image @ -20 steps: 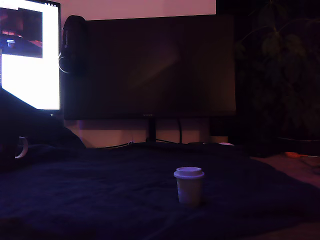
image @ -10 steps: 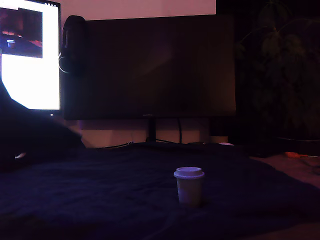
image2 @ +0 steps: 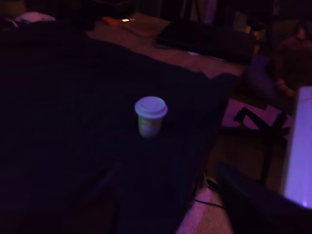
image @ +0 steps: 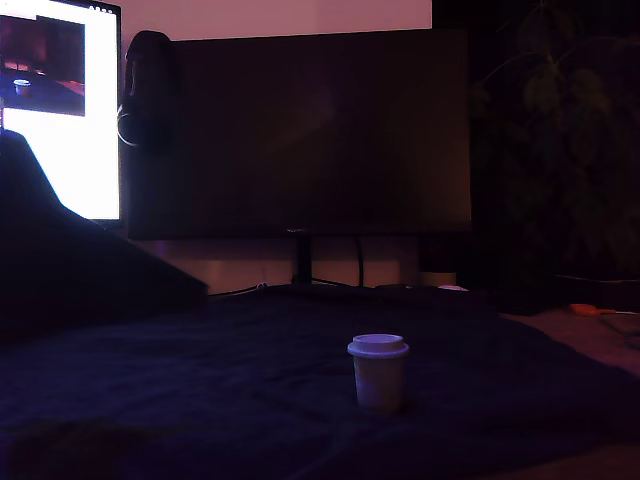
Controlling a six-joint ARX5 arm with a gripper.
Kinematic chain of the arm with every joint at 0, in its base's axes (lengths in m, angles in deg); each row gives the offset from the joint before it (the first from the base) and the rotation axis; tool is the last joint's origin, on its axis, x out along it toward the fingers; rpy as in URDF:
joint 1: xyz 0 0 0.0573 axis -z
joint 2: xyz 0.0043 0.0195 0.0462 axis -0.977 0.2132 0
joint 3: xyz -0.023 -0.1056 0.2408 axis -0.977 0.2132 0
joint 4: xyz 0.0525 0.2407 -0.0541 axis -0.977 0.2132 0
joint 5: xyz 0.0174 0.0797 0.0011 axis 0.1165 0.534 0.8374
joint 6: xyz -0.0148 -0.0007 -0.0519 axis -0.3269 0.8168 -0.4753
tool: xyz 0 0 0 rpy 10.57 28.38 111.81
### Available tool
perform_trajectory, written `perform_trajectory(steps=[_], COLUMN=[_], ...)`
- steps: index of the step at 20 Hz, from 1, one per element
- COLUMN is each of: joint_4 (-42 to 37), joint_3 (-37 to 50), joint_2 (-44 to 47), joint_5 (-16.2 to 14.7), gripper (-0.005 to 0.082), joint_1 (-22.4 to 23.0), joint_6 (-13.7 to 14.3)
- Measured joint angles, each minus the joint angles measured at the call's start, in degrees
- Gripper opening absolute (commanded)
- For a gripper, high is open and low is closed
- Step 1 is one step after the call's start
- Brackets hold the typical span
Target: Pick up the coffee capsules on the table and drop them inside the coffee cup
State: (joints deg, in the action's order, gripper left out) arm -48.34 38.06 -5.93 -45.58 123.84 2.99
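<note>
The room is very dark. One whitish coffee capsule [image: 378, 372] stands upright on the navy-draped table [image: 250, 390], flanged top up, a little toward the exterior view's right. The wrist view shows the same capsule [image2: 150, 116] some way ahead of the camera on the cloth [image2: 68, 107]. At the exterior view's left looms a black bulk, my arm [image: 70, 270], far from the capsule. My gripper's fingers cannot be made out in the dark in either view. The coffee cup is hidden behind that bulk.
A lit screen [image: 65, 120] glows at the back left, beside a large dark monitor [image: 300, 130] on a stand. A plant [image: 560, 140] fills the right. In the wrist view the cloth's edge [image2: 209, 122] drops to the floor; an orange item [image2: 113, 20] lies beyond.
The dark arm at the exterior view's left has risen and spread rightward, covering the pale cup handle that showed a second ago. The capsule has not moved.
</note>
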Motion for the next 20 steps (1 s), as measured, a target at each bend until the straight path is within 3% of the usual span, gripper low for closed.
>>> perform_trajectory(steps=[5, 12, 20], joint_4=[-0.9, -9.3, -10.9], joint_3=[-4.4, -8.8, -16.7], joint_2=[9.4, 22.8, 30.8], joint_5=[0.0, 0.0, 0.0], gripper=[0.058, 0.058, 0.0561], joint_1=[0.2, 0.7, 2.9], joint_6=[0.0, 0.0, 0.0])
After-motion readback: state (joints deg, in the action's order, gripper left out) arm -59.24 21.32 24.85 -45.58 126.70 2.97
